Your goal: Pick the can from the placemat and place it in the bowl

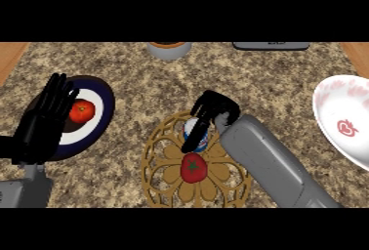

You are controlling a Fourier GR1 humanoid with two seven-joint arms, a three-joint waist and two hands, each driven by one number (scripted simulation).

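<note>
A blue and white can (195,164) and a red tomato lie on a round tan openwork placemat (160,161) in the middle of the counter. My right hand (210,111) reaches over the can's far end, fingers curled down around it; part of the can is hidden by them. The white bowl (346,124) with red floral marks sits at the right edge, empty. My left hand (45,117) stands open at the left, fingers up, in front of a plate.
A navy and white plate (102,105) at the left holds a red tomato (81,111). A grey cup (170,49) and a dark flat object (271,45) sit at the counter's far edge. Wooden strips border the speckled counter on both sides.
</note>
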